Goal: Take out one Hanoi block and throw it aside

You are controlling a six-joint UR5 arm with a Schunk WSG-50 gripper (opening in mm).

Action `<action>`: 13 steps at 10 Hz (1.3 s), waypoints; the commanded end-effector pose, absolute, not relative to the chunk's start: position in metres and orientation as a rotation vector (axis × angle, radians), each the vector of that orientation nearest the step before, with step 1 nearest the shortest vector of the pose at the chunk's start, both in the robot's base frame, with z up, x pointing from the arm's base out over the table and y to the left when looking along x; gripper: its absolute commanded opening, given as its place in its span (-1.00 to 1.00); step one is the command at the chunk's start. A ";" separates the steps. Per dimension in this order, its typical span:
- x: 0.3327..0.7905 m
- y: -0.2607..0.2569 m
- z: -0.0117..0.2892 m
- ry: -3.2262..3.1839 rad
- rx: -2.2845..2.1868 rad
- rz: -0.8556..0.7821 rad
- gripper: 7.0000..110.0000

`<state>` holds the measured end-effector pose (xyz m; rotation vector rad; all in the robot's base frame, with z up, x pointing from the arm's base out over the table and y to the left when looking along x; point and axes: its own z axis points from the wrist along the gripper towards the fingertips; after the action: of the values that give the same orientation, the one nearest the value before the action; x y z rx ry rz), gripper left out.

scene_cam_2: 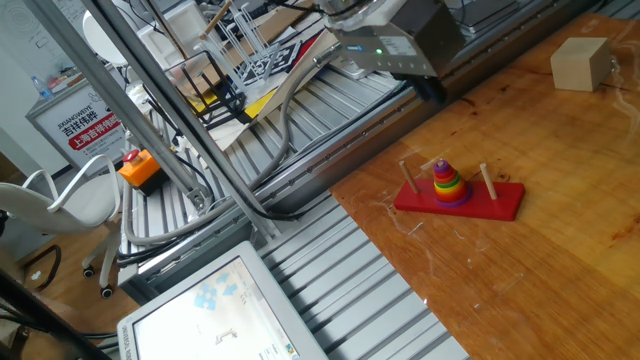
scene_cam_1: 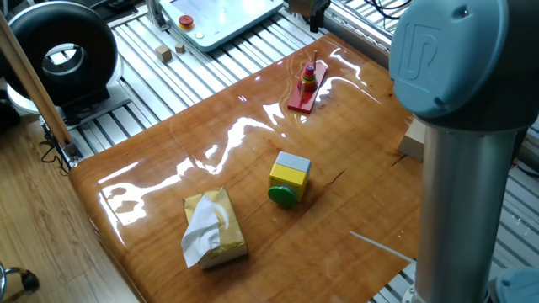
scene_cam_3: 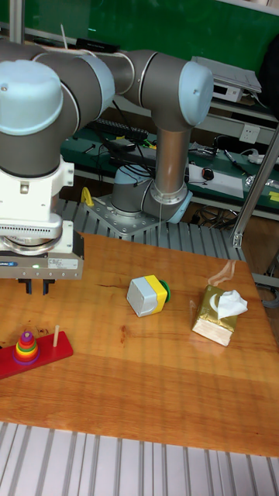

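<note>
While the pincer (scene_cam_3: pixel 36 287) hangs above the peg tower (scene_cam_2: pixel 449 184), fingers narrowly parted and empty, the approach step is in hand. Atop that tower sits the Hanoi block (scene_cam_2: pixel 443 166); next move, I judge: descend over it and close.

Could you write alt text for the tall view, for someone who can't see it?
A grey robot arm's pincer hangs just above a small ringed peg tower on a red base, on a wooden table also holding a yellow cube and tissue box.

Open air above peg tower (scene_cam_2: pixel 448 184), side pegs (scene_cam_2: pixel 408 176) close, seemingly unobstructed
</note>
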<state>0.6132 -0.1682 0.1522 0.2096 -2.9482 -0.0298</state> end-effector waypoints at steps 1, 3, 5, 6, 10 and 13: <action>0.636 -0.165 0.144 -3.044 0.150 -0.074 -0.71; 0.657 -0.169 0.142 -3.122 0.088 -0.048 -0.71; 0.657 -0.168 0.139 -3.111 0.090 -0.053 -0.71; 0.655 -0.169 0.135 -3.092 0.104 -0.051 -0.71; 0.650 -0.178 0.115 -3.075 0.171 -0.021 -0.71; 0.649 -0.175 0.101 -3.083 0.176 -0.008 -0.71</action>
<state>0.6492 -0.1770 0.1106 0.1707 -3.0758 -0.0035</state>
